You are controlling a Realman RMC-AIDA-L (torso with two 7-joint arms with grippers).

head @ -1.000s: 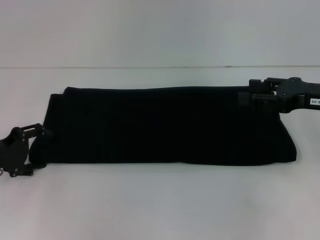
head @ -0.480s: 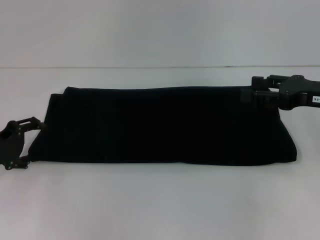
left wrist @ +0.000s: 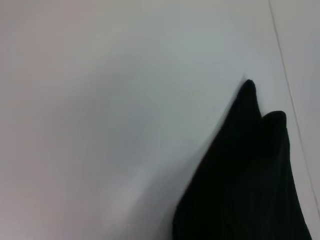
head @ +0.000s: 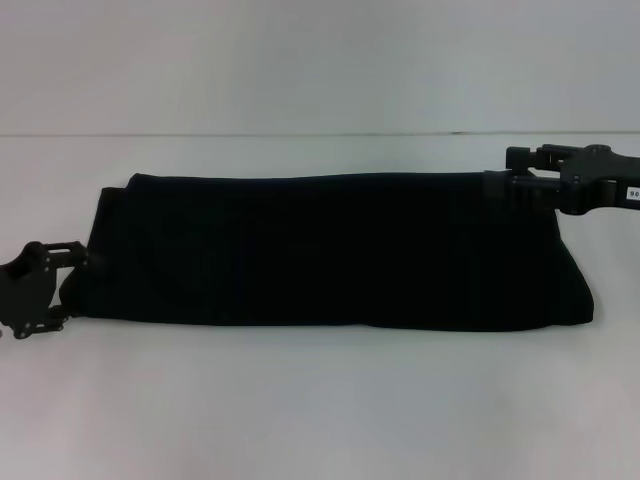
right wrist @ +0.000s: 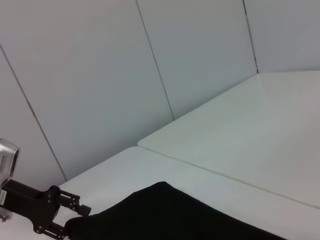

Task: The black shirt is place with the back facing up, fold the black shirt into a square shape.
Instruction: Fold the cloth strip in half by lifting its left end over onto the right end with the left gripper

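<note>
I see the black shirt (head: 330,252) mid-worktop (head: 320,400), folded into a long band; crosswise folds to a square remain. Left gripper (head: 62,285) sits at its left end, right gripper (head: 512,175) at the far right corner; both are open.

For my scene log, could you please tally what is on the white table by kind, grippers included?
Black shirt, folded into a long band: 1
Grippers: 2, the left gripper at the shirt's left end, the right gripper at its far right corner
Total: 3
</note>
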